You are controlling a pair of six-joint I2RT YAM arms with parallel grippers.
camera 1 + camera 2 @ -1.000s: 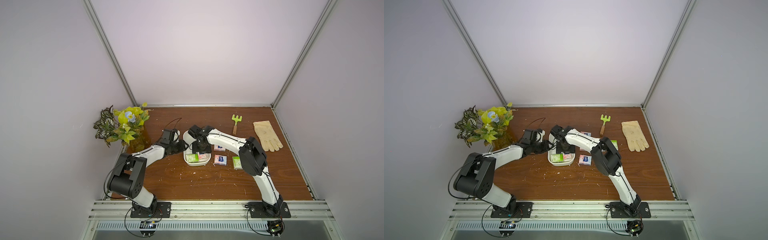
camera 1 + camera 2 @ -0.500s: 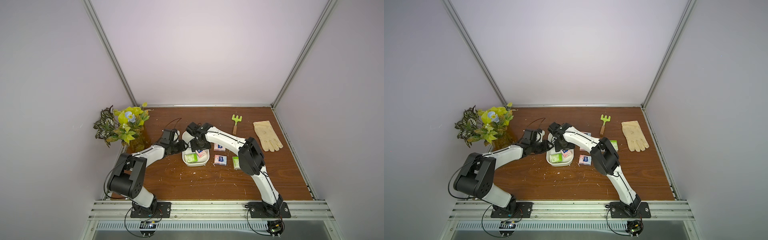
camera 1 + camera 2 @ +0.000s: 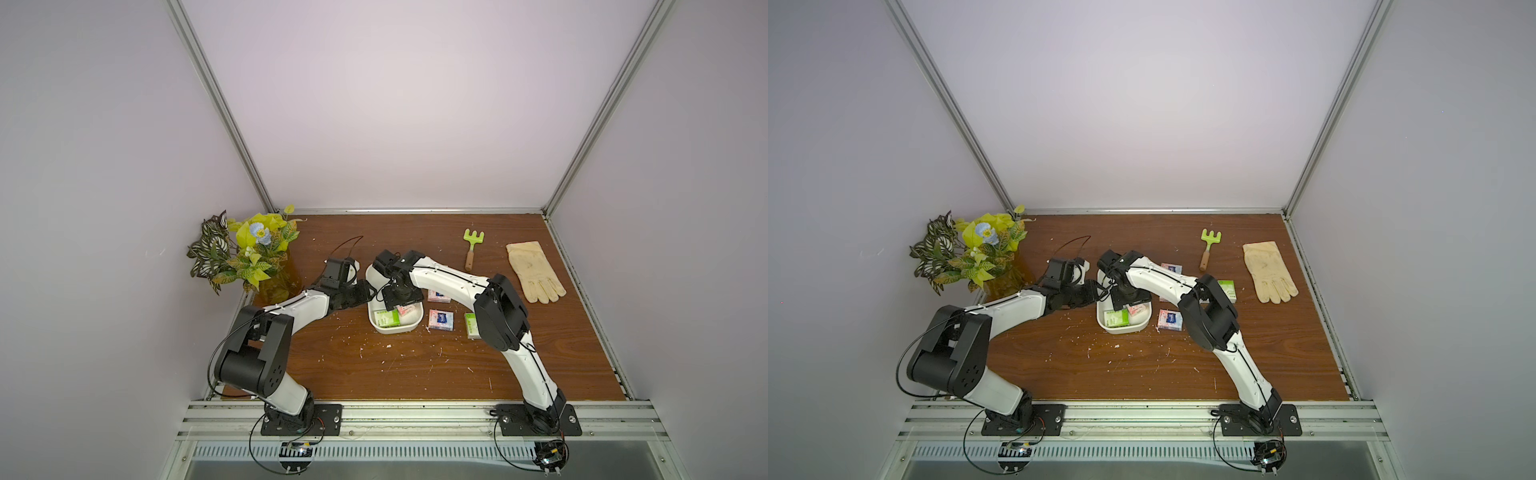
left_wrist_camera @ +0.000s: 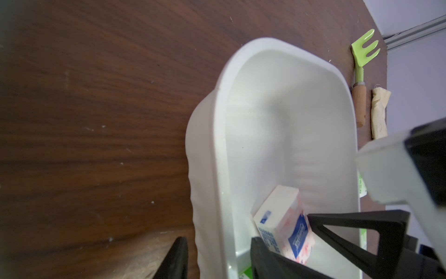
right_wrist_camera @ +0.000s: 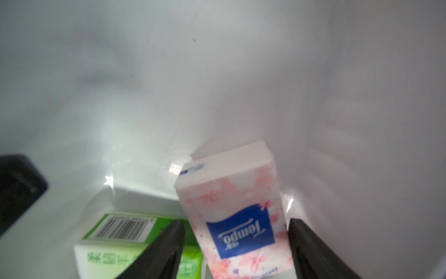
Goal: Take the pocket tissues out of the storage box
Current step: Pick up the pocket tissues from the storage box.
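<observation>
**Grasp geometry at the box.** The right gripper [image 5: 236, 220] stood inside the box [image 4: 222, 120] and was the arm nearer the target. Its fingers [image 5: 166, 246] stood fairly wide, one along each long side of the pink packet [image 5: 231, 190]. The packet's long axis therefore ran out from between them, and its short width filled the gap. Both tips lay just beside or against the wrapper; whether they pressed it could not be told.

The pink packet was tilted, not flat, and lay near the box wall on the right arm's side. Beside it lay a green packet [image 5: 120, 251] with its barcode showing. The white behind that was just the box itself.

The left gripper [image 4: 217, 239] sat at the opposite long wall with its fingers narrow, one outside the wall and one inside. Contact was out of view, so a grip could not be confirmed.

In a top view, further packets [image 3: 440, 331] lay on the table [image 3: 374, 374] just beside the box, on the right arm's side.

Judgement: the next move called for closing across the short width and lifting straight up, and the tilt risked a slip.
</observation>
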